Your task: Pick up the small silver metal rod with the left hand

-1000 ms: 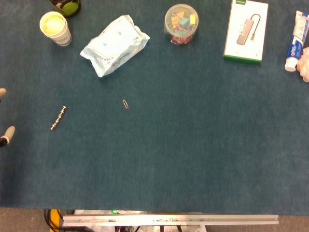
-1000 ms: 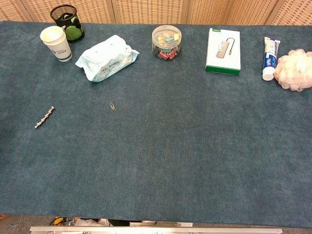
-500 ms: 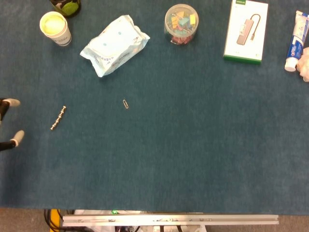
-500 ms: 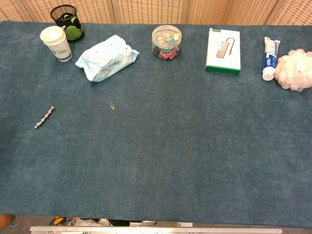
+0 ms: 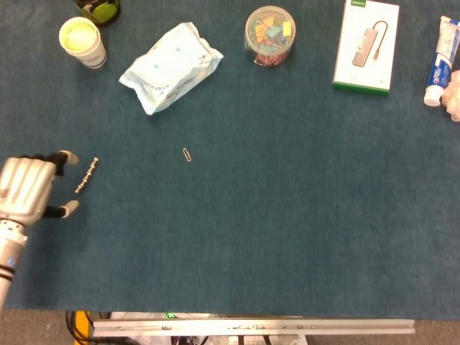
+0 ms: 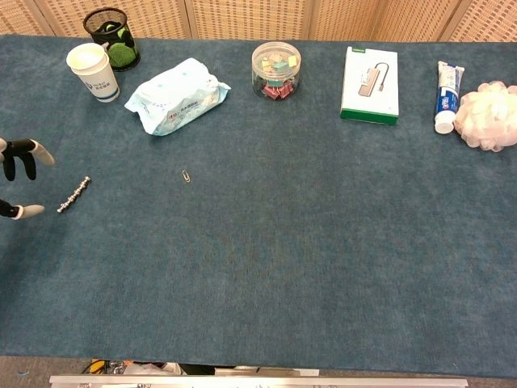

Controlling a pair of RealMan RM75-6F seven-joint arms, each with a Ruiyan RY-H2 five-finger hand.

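Note:
The small silver metal rod (image 5: 86,175) lies slantwise on the blue cloth at the left, also in the chest view (image 6: 74,194). My left hand (image 5: 30,188) is just left of it, fingers spread apart and holding nothing; its fingertips (image 5: 70,155) stop a short way from the rod. In the chest view only part of that left hand (image 6: 18,174) shows at the left edge. My right hand is in neither view.
A paper clip (image 5: 187,154) lies right of the rod. Along the back stand a paper cup (image 5: 82,41), a wipes pack (image 5: 171,66), a jar of clips (image 5: 270,35), a white box (image 5: 367,44), a toothpaste tube (image 5: 440,59) and a mesh pen holder (image 6: 112,36).
My left hand has come in from the left edge toward the rod, now showing its back and spread fingers. The rod has not moved.

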